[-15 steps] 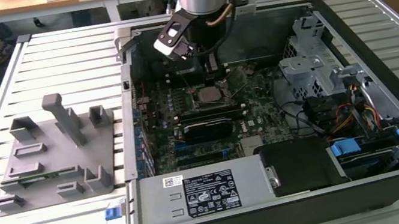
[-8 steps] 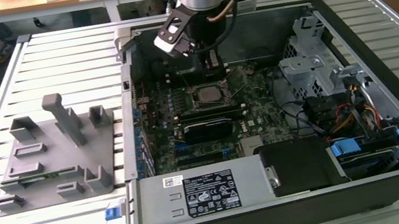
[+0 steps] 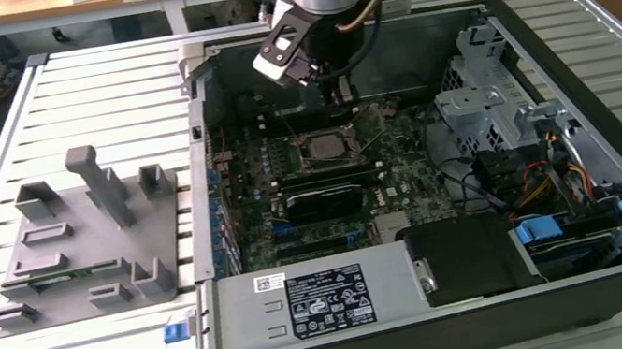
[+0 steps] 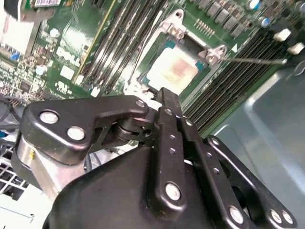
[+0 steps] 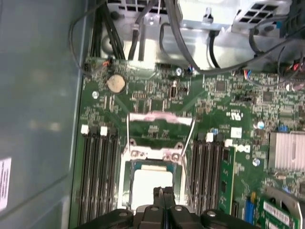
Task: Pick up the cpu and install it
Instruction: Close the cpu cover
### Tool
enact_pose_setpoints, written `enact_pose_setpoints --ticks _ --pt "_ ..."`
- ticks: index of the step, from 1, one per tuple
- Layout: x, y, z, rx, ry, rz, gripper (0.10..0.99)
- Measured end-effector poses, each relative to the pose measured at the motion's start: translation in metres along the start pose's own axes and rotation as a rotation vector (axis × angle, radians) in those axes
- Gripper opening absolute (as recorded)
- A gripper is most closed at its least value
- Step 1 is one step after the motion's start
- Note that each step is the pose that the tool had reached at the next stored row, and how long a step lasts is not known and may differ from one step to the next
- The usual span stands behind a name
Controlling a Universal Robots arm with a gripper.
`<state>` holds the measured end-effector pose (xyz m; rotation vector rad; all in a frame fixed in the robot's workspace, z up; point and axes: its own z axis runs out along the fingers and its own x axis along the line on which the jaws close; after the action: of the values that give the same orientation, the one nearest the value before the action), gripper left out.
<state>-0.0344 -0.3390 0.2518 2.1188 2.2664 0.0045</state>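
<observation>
The cpu (image 5: 151, 183), a flat square chip with a silvery-white top, lies in the black socket frame (image 5: 127, 181) on the green motherboard; it also shows in the second wrist view as the cpu (image 4: 176, 69). The socket's metal load plate (image 5: 159, 119) is swung open beyond it. My gripper (image 5: 163, 192) hangs just above the chip's near edge, its two black fingers pressed together with nothing between them. In the exterior view the gripper (image 3: 337, 104) hovers inside the open computer case, slightly behind the socket (image 3: 320, 149).
A grey plastic fixture (image 3: 82, 241) with upright blocks sits on the slatted table at the exterior view's left. Inside the case are a power supply (image 3: 307, 303), a metal drive cage (image 3: 488, 97) and cable bundles (image 3: 528, 185). Memory slots (image 5: 100, 171) flank the socket.
</observation>
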Motion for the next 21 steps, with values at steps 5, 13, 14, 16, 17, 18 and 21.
enact_pose_setpoints --ticks 5,13,14,16,17,18,21 --pt "-0.0002 0.0011 -0.0082 0.0 0.0002 0.0 0.106" --pt "-0.0006 0.0053 -0.0122 0.0 0.0001 0.0 0.106" --pt "-0.0006 0.0063 -0.0122 0.0 0.0001 0.0 0.106" --pt "-0.0007 0.0084 -0.0121 0.0 0.0 0.0 0.106" --pt "-0.0008 0.0097 -0.0121 0.0 0.0001 0.0 0.106" --pt "-0.0009 0.011 -0.0121 0.0 0.0001 0.0 0.106" --pt "-0.0011 0.0147 -0.0119 0.0 0.0001 0.0 0.106"
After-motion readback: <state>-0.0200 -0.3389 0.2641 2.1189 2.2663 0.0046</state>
